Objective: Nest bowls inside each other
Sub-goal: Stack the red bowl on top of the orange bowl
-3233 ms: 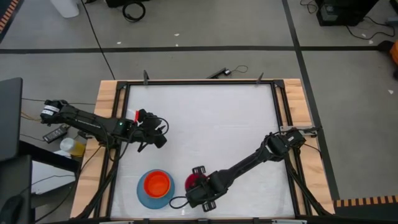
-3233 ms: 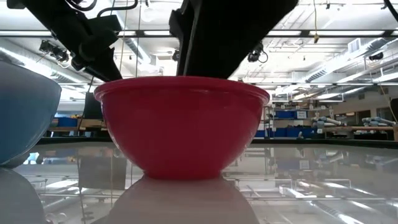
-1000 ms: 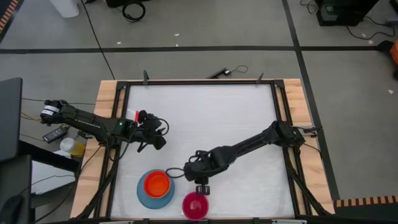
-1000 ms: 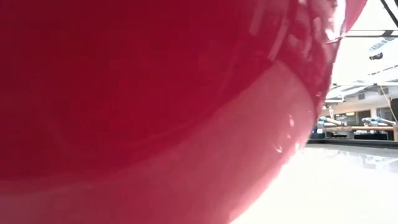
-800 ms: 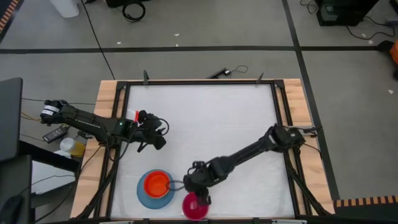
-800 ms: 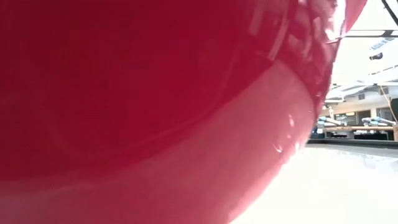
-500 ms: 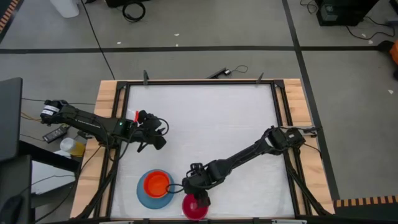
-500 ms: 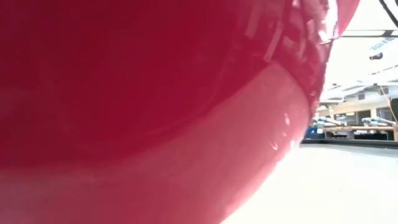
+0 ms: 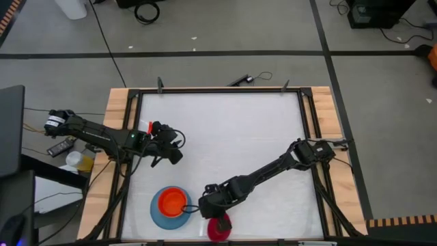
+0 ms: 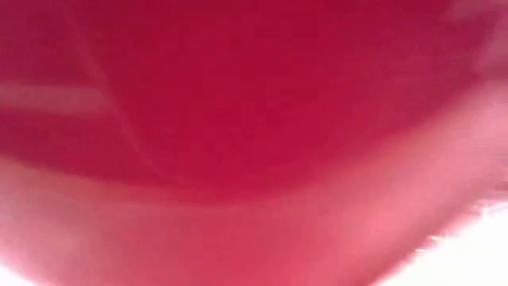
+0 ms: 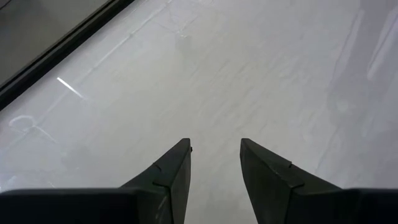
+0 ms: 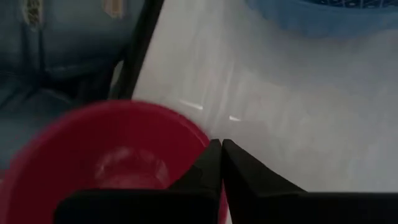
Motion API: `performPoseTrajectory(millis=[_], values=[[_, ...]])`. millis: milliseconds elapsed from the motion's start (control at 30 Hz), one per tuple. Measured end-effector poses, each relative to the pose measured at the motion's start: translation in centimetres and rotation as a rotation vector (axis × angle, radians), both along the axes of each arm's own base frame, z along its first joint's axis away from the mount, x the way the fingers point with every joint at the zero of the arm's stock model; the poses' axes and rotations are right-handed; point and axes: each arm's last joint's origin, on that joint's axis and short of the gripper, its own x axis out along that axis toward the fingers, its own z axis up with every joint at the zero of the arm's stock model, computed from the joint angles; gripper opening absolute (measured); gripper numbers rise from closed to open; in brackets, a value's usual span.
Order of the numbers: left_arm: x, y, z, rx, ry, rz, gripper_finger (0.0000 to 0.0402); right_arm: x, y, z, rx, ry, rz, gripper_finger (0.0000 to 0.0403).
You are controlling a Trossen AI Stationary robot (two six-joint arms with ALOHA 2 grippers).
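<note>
A red bowl (image 9: pixel 220 231) is tipped in my right gripper's hold at the white table's near edge and fills the low view (image 10: pixel 254 119). My right gripper (image 9: pixel 219 220) reaches down to the bowl's far rim, and its fingers (image 12: pixel 221 146) are closed there. Left of it a light blue bowl (image 9: pixel 157 216) rests on the table with an orange bowl (image 9: pixel 172 202) nested inside it. My left gripper (image 9: pixel 172 152) hovers open over bare table at the left (image 11: pixel 214 146). My right gripper pinches the red bowl's rim (image 12: pixel 202 138) on its far side, one finger inside the bowl and one outside over the table. The fingers slant down from the far right. The bowl is tilted in the high view; whether its base touches the table I cannot tell.
The black frame rail at the table's near edge (image 9: pixel 273 240) runs right beside the red bowl. The blue bowl's rim (image 12: pixel 311 15) lies a short way off the red bowl. White table (image 9: pixel 232 130) spreads across the middle and far side.
My right gripper has shifted only a little, onto the red bowl's far rim. The red bowl has shifted a little toward the near edge, and now covers the whole low view.
</note>
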Motion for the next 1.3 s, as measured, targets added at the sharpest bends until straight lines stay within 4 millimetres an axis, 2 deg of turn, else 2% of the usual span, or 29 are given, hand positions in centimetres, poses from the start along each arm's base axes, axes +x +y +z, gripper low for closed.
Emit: performPoseTrajectory(millis=[100,167,333,467,633,767,867,1100,1200,1300], values=[[0.0,0.0,0.0,0.000,0.000,0.000,0.0141,0.3,-0.5,0.0,0.000,-0.005,-0.031,0.0007],[0.0,0.0,0.0,0.001,0.002,-0.002,0.0141,0.4,-1.0,-0.1,-0.032,-0.004,-0.068,0.0016],[0.0,0.0,0.0,0.005,0.005,-0.006,0.0141,-0.3,-2.5,0.5,-0.119,0.073,-0.119,0.0075],[0.0,0.0,0.0,0.005,0.006,-0.006,0.0141,-1.3,-3.1,2.8,-0.128,0.131,-0.096,0.0119],[0.0,0.0,0.0,0.005,0.005,-0.006,0.0141,-2.6,-2.4,3.8,-0.081,0.205,-0.040,0.0156],[0.0,0.0,0.0,-0.010,-0.001,-0.003,0.0141,-3.5,-0.9,1.9,-0.107,0.257,-0.004,0.0166],[0.0,0.0,0.0,-0.015,-0.004,0.002,0.0141,-4.3,-0.3,0.4,-0.154,0.283,-0.011,0.0167],[0.0,0.0,0.0,-0.018,-0.006,0.002,0.0141,-4.5,0.2,-1.3,-0.087,0.286,0.006,0.0161],[0.1,-0.1,0.0,-0.008,0.007,-0.045,0.0141,-4.3,0.0,-1.3,-0.075,0.280,0.010,0.0125],[0.7,-0.9,0.3,-0.007,0.007,-0.219,0.0141,-3.7,-0.6,-1.2,-0.057,0.250,0.009,0.0052]])
